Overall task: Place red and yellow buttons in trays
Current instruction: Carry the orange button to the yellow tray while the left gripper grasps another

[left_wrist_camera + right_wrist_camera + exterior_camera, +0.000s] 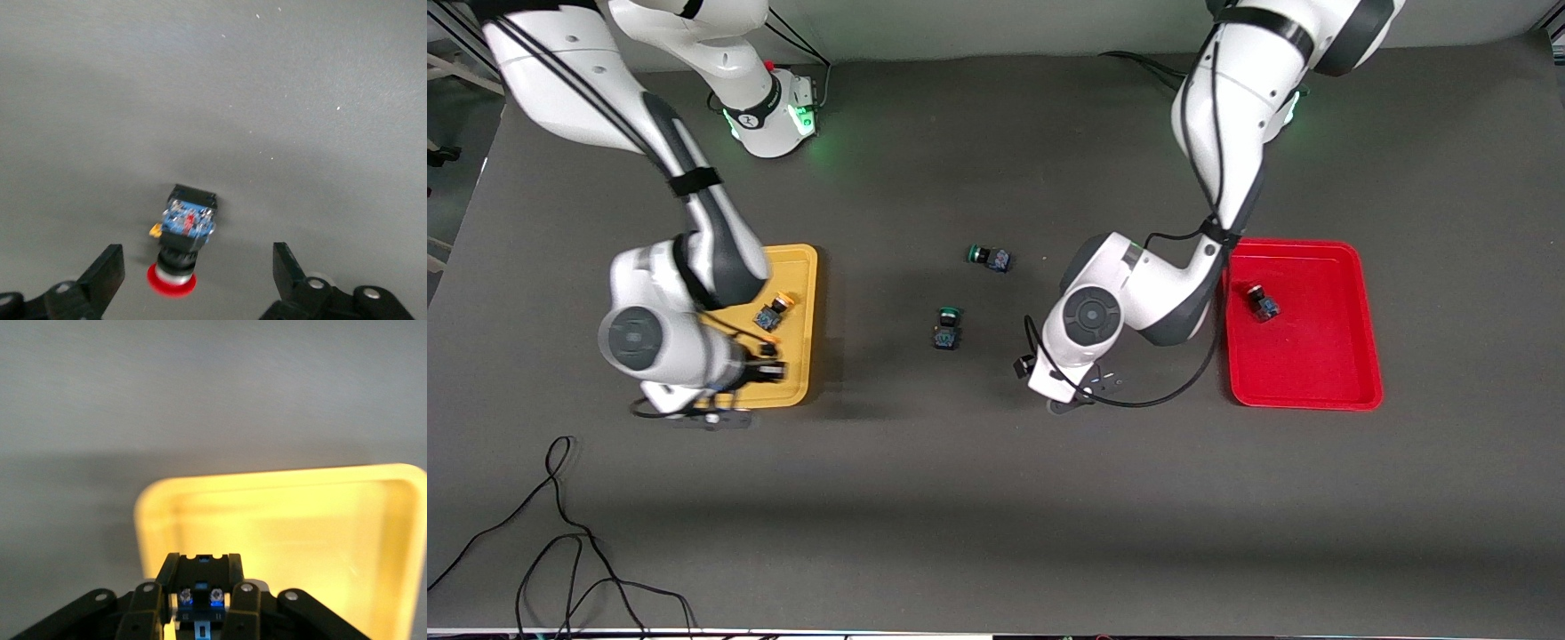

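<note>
Over yellow tray's (804,267) corner, right tool (200,613) clamping button (200,587)

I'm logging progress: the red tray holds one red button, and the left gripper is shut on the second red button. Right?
Not quite. The red tray does hold one red button, but the left gripper is open. In the left wrist view its fingers stand apart on either side of the second red button, which lies on the table, not gripped.

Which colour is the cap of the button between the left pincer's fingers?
Red cap, clearest in the left wrist view.
</note>
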`<control>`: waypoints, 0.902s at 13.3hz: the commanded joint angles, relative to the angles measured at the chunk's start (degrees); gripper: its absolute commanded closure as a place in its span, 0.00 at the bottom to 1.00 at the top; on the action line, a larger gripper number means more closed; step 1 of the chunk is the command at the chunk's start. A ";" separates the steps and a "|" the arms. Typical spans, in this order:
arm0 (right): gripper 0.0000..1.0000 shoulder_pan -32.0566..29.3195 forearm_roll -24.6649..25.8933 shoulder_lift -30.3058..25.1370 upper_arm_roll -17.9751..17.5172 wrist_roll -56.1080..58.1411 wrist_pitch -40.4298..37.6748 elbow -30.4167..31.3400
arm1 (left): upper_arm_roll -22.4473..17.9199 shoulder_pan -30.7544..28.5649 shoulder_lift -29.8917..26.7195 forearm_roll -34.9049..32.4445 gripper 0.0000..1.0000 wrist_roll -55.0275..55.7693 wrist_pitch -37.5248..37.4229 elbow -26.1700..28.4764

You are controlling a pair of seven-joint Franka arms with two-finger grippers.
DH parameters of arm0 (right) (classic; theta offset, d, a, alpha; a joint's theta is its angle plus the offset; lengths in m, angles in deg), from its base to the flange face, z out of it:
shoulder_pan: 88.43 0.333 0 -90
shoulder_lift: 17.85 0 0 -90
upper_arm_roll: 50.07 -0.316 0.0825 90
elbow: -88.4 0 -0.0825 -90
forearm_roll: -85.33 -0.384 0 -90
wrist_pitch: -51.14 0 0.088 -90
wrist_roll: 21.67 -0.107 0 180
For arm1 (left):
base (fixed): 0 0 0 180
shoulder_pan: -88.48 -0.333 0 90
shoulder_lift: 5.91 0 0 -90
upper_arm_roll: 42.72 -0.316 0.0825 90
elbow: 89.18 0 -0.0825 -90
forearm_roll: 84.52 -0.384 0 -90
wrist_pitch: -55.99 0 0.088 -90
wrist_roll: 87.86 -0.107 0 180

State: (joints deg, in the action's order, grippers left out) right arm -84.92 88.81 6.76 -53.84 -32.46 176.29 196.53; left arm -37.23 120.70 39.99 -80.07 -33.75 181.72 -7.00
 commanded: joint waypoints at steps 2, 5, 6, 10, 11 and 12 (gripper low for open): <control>0.05 0.62 -2.07 -0.80 1.40 3.14 9.75 8.15 | -1.01 1.79 0.94 -1.73 0.14 -0.05 9.69 5.78; 0.00 0.53 -2.16 -5.78 2.71 2.96 5.74 7.80 | -1.01 1.53 0.24 -1.82 1.00 0.91 9.19 5.80; 0.00 0.53 -3.03 -8.94 3.33 3.40 3.02 7.10 | -1.01 1.10 -0.54 -1.38 1.00 0.82 7.88 5.62; 0.00 0.62 -5.41 -22.82 4.30 7.51 -5.25 4.55 | -1.19 -3.20 -8.52 -1.38 1.00 -1.27 -9.22 3.07; 0.00 0.53 -5.50 -24.94 5.70 11.27 -8.40 3.67 | -1.19 -4.87 -11.42 -1.38 1.00 -5.03 -14.14 3.59; 0.00 0.62 -6.28 -26.88 6.75 14.01 -11.22 2.27 | -1.27 -6.54 -14.06 -1.38 1.00 -9.42 -18.28 5.17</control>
State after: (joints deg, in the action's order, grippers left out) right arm -84.69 84.52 -16.04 -49.32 -24.44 168.92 199.20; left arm -38.52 116.99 32.60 -81.29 -37.27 170.34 -5.52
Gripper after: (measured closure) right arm 0.000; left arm 0.577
